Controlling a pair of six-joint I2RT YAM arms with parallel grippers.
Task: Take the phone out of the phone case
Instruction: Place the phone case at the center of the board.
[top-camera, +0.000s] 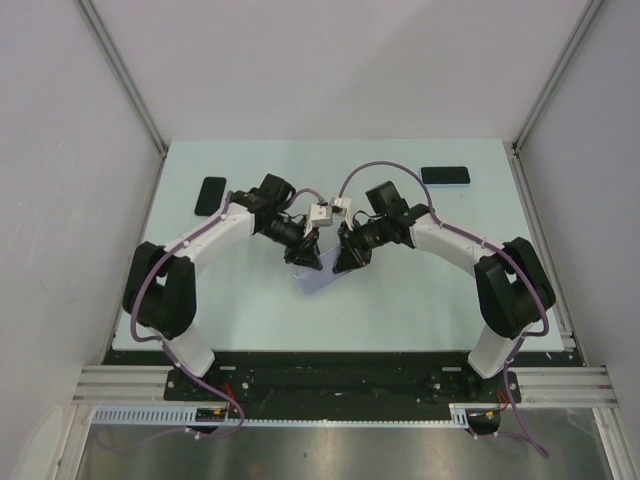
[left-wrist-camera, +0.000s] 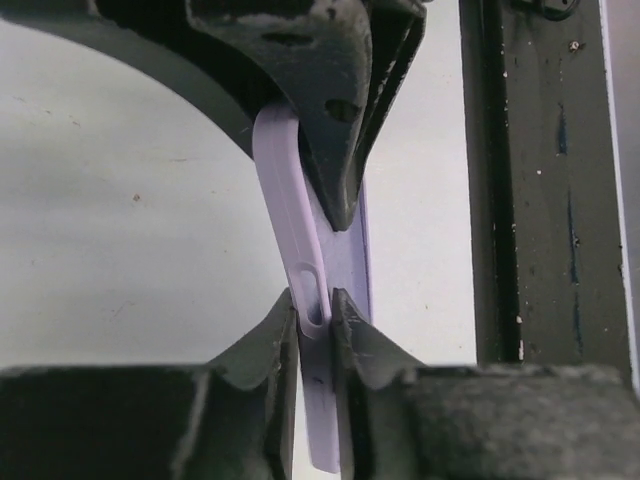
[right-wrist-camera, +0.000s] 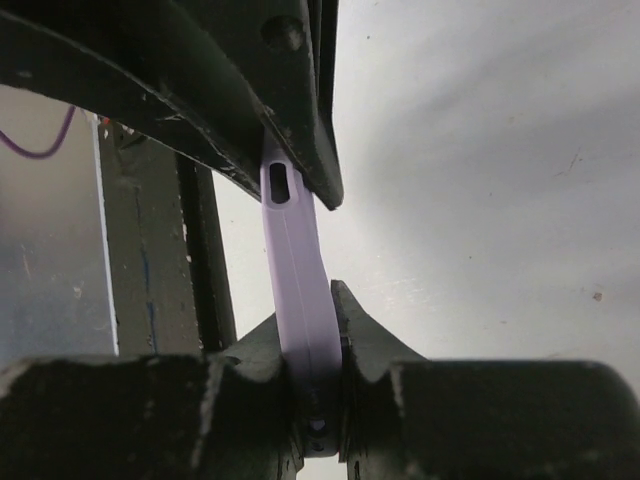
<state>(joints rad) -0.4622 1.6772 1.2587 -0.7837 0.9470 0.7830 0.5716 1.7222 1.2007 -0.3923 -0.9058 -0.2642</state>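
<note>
A lavender phone case (top-camera: 316, 278) hangs just above the table's middle, held between both grippers. My left gripper (top-camera: 306, 260) is shut on one edge of it. In the left wrist view the fingertips (left-wrist-camera: 318, 310) pinch the bowed rim of the case (left-wrist-camera: 285, 200) beside a slot cut-out. My right gripper (top-camera: 346, 262) is shut on the same edge, and the case (right-wrist-camera: 296, 250) runs up from its jaws (right-wrist-camera: 308, 305) in the right wrist view. I cannot tell whether a phone sits inside the case.
A black handset (top-camera: 210, 195) lies at the table's back left and another (top-camera: 445, 175) at the back right. The black base rail (top-camera: 330, 365) runs along the near edge. White walls close in the sides.
</note>
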